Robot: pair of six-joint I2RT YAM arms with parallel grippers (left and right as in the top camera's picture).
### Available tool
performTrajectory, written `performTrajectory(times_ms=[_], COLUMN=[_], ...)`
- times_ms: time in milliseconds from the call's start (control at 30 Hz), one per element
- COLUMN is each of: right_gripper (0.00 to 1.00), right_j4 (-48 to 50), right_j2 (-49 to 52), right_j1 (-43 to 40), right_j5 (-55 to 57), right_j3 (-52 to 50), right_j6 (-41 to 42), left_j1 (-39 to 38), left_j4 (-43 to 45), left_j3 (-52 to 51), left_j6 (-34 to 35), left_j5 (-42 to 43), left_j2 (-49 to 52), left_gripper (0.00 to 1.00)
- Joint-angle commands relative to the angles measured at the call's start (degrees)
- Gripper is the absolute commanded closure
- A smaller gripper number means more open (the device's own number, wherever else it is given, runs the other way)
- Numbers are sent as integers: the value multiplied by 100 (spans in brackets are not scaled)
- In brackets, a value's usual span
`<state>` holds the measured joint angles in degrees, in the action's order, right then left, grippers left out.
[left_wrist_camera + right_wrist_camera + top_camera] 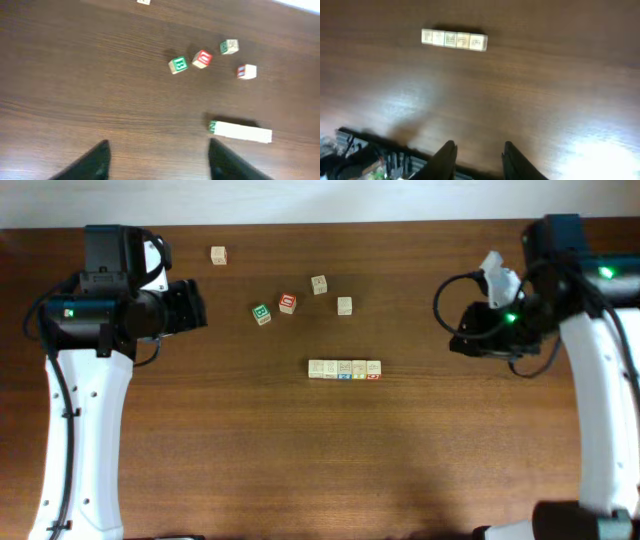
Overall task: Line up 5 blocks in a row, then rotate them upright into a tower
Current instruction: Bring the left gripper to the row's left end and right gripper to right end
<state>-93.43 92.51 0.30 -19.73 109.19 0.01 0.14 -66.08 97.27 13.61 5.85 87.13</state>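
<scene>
While both arms hang above the dark wooden table [300, 460] with nothing in their grip, the row of five blocks [345, 368] lies near the middle of the table, between the two arms. The five pale letter cubes touch side to side, so the row's long axis runs from the robot's left to its right, one end facing each arm. I take this row to be the task's blocks, though five loose blocks [288, 304] are also scattered beyond it, nearer the left arm.

The left gripper [195, 305] has its jaws fairly wide apart, with only bare table between them. From its wrist camera the row sits ahead and off to the right.

The right gripper [462, 340] has its jaws narrowly parted and is also empty. From its wrist camera the row lies ahead and a little to the left, stretched across the view.

The right gripper looks the nearer of the two, just off the row's right-hand end. Any reach would probably start at an end cube, because each inner cube's neighbours block its sides.
</scene>
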Motion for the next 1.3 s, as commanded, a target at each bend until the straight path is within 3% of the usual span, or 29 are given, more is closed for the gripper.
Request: performTrajectory(times_ms=[0,133,267,433,567,733,900,1000,1267], right_gripper=[69,70,76,85,85,86,91,92,92], right_j4=[339,1043,2310,3598,4312,4736,4988,5040,5466], right_j2=[-297,-295,-289,-210,13,393,957,1248,1755], right_j1=[-168,-302,-444,-525,-525,-525,-520,-520,-518], right_j5=[254,37,-699,-1012,-1303,-1547,-2083,-2177,-2627], right_j3=[-111,-811,-2006,-3228,-3921,-4170,-4170,-4170,-4170], right_j6=[44,50,46,168,260,205,-111,-116,-129], left_j1=[-37,-238,-664,-942,-935,-940,-962,-964,-964], left_j4=[223,667,1040,1471,1508,1578,1803,1766,2017], left_j3=[-439,-1001,-1322,-1322,-1322,-1322,-1325,-1333,-1377], left_j6=[444,435,153,-437,-479,-564,-1019,-1198,-925], left_j5=[251,258,785,1788,2140,2190,3077,3150,3123], left_j2=[70,227,645,1377,1974,2500,2973,3097,3128], left_gripper=[79,84,100,100,100,100,100,100,100])
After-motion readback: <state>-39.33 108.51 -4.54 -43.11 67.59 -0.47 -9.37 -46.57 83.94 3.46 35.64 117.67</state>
